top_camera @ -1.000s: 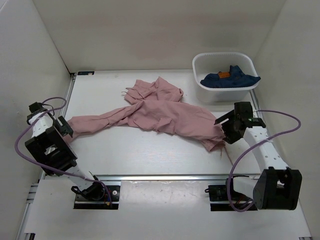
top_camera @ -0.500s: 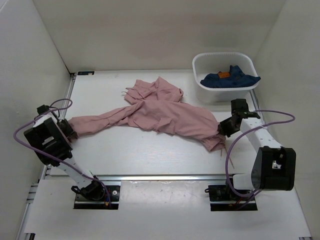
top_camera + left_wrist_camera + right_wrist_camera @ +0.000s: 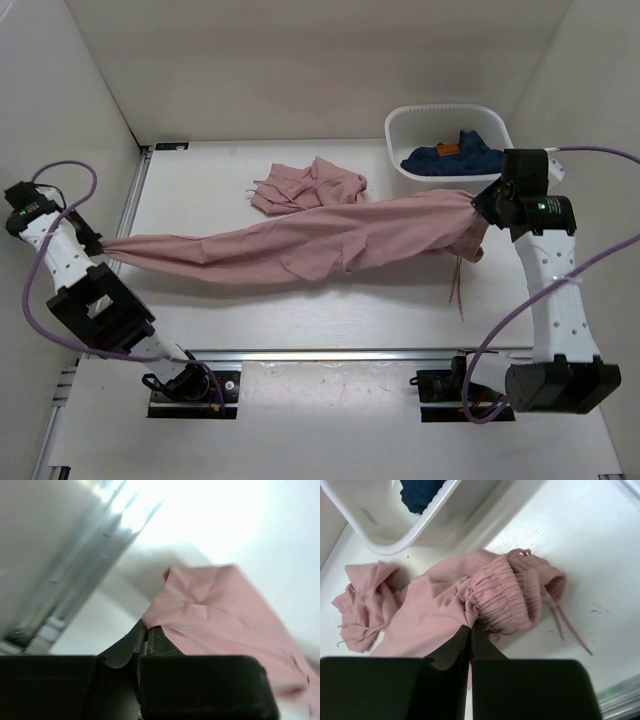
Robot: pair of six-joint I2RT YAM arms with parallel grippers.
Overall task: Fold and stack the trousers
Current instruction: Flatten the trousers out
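1. Both arms have swung up and outward since a second ago. Both grippers went from wide open to clamped. The trousers (image 3: 300,245), slack on the table (image 3: 300,315) before, are now pulled out between them.
2. Left gripper (image 3: 97,243): jaws fully closed on the end of one leg. In the wrist view the fingers (image 3: 122,652) are pinched together, with pink fabric running off ahead and right of the tips.
3. Right gripper (image 3: 484,201): jaws fully closed on the waist end. In the wrist view the gathered elastic waistband (image 3: 505,597) is bunched just ahead of the tips.
4. One leg spans gripper to gripper as a stretched band, sagging slightly mid-span.
5. Second leg (image 3: 305,185) lies crumpled on the table, beyond the band as seen from both grippers.
6. Drawstring (image 3: 459,285) dangles below the right gripper, on the arm-base side.
7. White bin (image 3: 398,150) sits just beyond the right gripper and holds a navy garment (image 3: 465,160) with an orange tag (image 3: 449,149). Can't tell whether the waistband touches the bin wall.
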